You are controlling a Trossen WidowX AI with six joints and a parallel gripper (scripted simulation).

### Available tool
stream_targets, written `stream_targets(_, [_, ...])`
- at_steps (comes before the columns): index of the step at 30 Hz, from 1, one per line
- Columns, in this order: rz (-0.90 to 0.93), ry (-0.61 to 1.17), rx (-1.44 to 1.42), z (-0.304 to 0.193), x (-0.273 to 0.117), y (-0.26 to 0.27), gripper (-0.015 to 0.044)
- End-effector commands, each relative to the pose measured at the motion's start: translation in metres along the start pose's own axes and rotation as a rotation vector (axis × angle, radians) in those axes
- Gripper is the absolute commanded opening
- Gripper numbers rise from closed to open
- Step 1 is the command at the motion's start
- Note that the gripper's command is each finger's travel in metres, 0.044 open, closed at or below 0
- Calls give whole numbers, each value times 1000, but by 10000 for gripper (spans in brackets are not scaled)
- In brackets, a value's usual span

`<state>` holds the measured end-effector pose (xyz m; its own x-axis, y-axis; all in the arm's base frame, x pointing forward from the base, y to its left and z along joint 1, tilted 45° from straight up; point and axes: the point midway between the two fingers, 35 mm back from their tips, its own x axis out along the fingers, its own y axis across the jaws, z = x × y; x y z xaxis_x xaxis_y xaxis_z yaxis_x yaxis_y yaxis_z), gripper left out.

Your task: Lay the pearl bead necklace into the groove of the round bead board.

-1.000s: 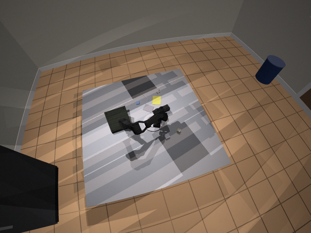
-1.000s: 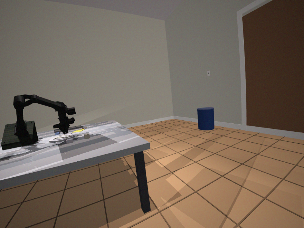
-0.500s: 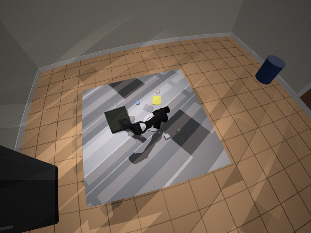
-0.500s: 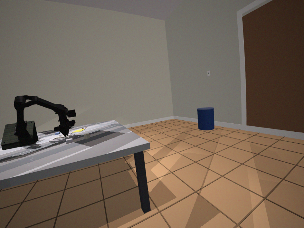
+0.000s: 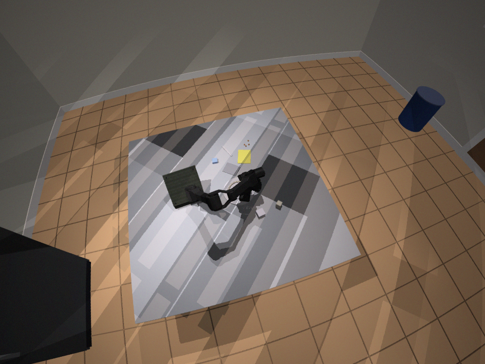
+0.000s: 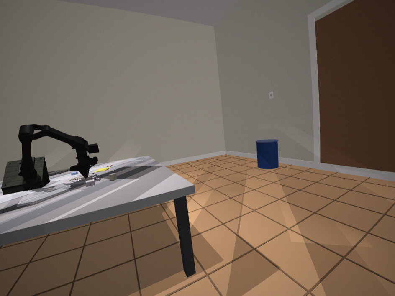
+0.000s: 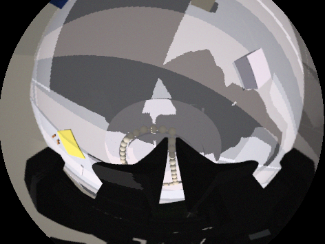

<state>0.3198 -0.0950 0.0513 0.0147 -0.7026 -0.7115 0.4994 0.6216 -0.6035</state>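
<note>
The round bead board [image 7: 206, 138] is a flat grey-white disc on the table, partly hidden by the arm in the top view. The pearl bead necklace [image 7: 123, 151] [image 6: 73, 179] [image 5: 230, 185] lies on it. Its left side curves round the board, while its right side runs nearly straight down between my fingers in the wrist view. My gripper [image 7: 171, 140] [image 6: 85, 177] points down low at the board, shut on the necklace, with beads between the close fingertips. The groove under the fingers is hidden.
A white block [image 5: 260, 212] [image 7: 259, 69] and a beige cube [image 5: 278, 204] [image 6: 112, 176] stand beyond the board. A yellow square [image 5: 244, 156] [image 7: 71, 144], a grey flat square [image 5: 230, 168], a blue block [image 5: 214, 160] and a thin white stick [image 5: 226, 151] lie on the other side.
</note>
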Motion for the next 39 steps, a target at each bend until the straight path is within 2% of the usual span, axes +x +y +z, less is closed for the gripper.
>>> stream_targets(1, [1,-1,1,0,-1,0,0])
stream_targets(39, [-4,-4,-9,3,-6,-3,0])
